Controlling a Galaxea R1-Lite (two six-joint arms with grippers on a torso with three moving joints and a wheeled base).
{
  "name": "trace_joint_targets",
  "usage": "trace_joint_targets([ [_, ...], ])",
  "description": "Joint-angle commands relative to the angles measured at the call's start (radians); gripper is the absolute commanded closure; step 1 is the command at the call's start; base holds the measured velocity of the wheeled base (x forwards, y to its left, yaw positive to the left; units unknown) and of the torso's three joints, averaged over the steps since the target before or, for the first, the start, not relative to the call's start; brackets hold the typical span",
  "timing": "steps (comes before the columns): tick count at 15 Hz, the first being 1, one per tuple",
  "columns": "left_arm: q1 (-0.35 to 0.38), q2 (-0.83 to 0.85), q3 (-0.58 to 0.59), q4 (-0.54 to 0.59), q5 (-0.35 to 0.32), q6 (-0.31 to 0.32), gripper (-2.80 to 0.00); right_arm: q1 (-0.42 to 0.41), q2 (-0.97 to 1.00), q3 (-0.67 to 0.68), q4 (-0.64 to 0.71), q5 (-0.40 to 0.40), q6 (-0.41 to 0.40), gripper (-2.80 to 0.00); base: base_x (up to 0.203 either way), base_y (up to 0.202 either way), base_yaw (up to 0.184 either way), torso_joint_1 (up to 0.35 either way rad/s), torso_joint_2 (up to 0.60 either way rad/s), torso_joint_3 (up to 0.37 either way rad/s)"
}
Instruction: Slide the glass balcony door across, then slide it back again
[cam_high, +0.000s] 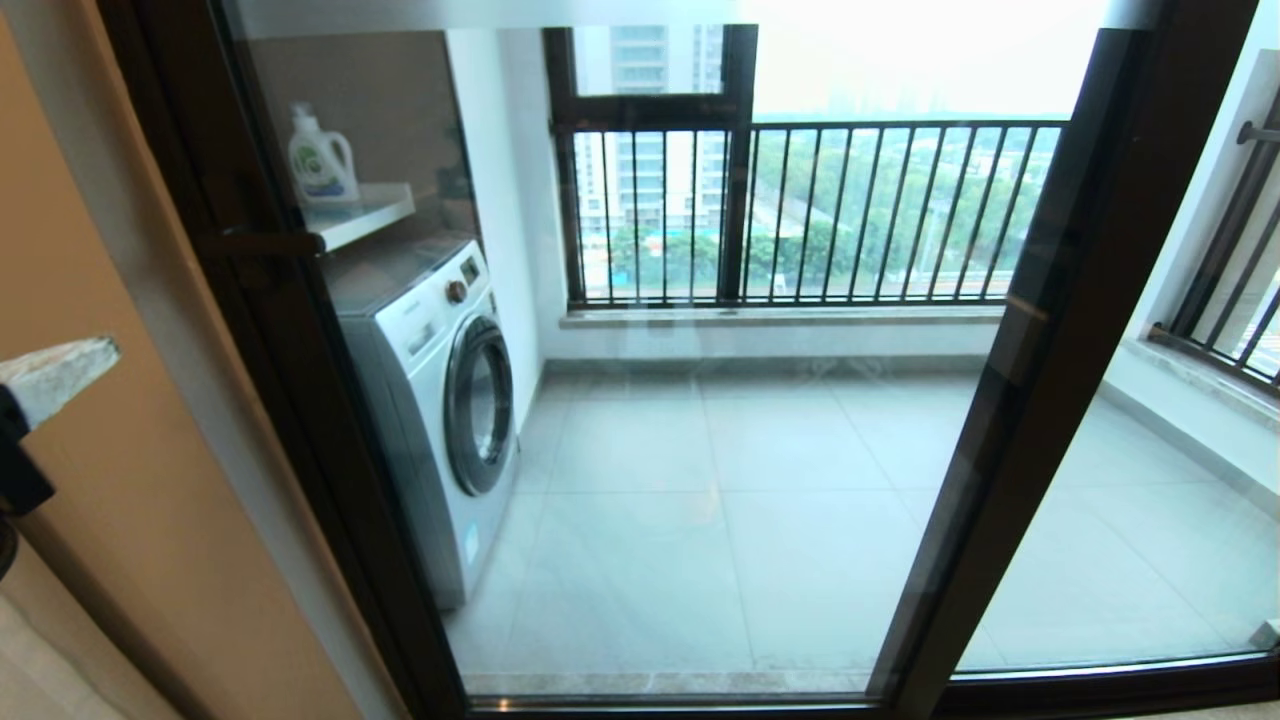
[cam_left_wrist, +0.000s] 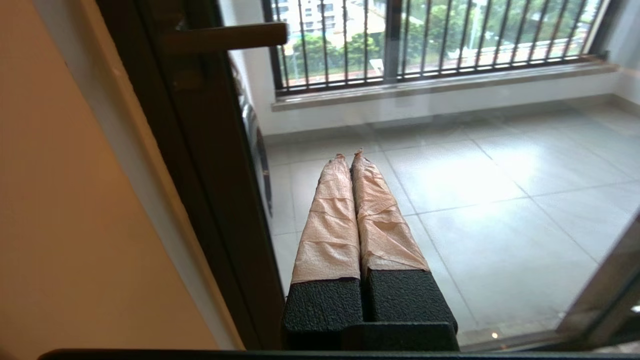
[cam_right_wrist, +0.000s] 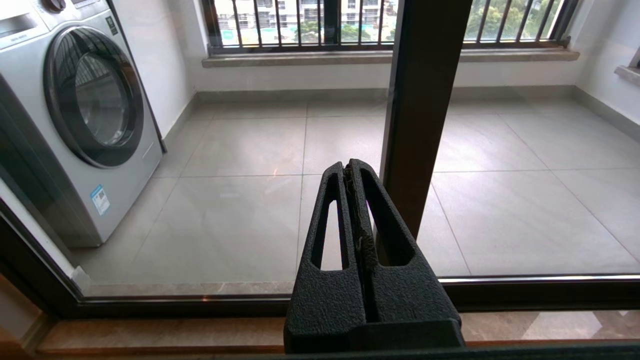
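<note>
the tape-wrapped left gripper (cam_left_wrist: 348, 159), fingers pressed together, hovers near the dark-framed glass balcony door (cam_left_wrist: 210, 165); the black right gripper (cam_right_wrist: 348, 169) is likewise closed.

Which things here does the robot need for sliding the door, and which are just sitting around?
For the job:
glass door
door handle
left pincer, shut, near the handle
right pincer, shut

Just sitting around:
washing machine
detergent bottle
shelf
railing

washing machine (cam_high: 440, 400) by left wall | detergent bottle (cam_high: 322, 160) on shelf (cam_high: 365, 212) | railing window (cam_high: 800, 210) behind
</note>
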Motion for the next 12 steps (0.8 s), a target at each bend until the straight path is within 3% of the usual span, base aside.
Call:
trace_joint_targets([
  [1, 0.001, -0.353, 0.016, 0.277, -0.049, -0.011, 0.00, 0.000, 0.001, 0.012, -0.001, 0.001, -0.001, 0.00, 0.000, 0.000, 0.000, 0.000, 0.00, 0.000],
  [4, -0.002, -0.538, -0.059, 0.628, -0.175, -0.050, 0.00, 0.000, 0.001, 0.012, -0.001, 0.001, -0.001, 0.00, 0.000, 0.000, 0.000, 0.000, 0.00, 0.000],
  [6, -0.038, -0.554, -0.109, 0.717, -0.194, -0.060, 0.00, 0.000, 0.001, 0.012, -0.001, 0.002, -0.001, 0.00, 0.000, 0.000, 0.000, 0.000, 0.00, 0.000],
  [8, -0.120, -0.566, -0.142, 0.770, -0.186, -0.061, 0.00, 0.000, 0.001, 0.012, -0.001, 0.001, -0.001, 0.00, 0.000, 0.000, 0.000, 0.000, 0.00, 0.000],
  [12, -0.130, -0.715, -0.072, 0.786, -0.099, -0.046, 0.00, 0.000, 0.001, 0.012, -0.001, 0.001, -0.001, 0.00, 0.000, 0.000, 0.000, 0.000, 0.00, 0.000],
])
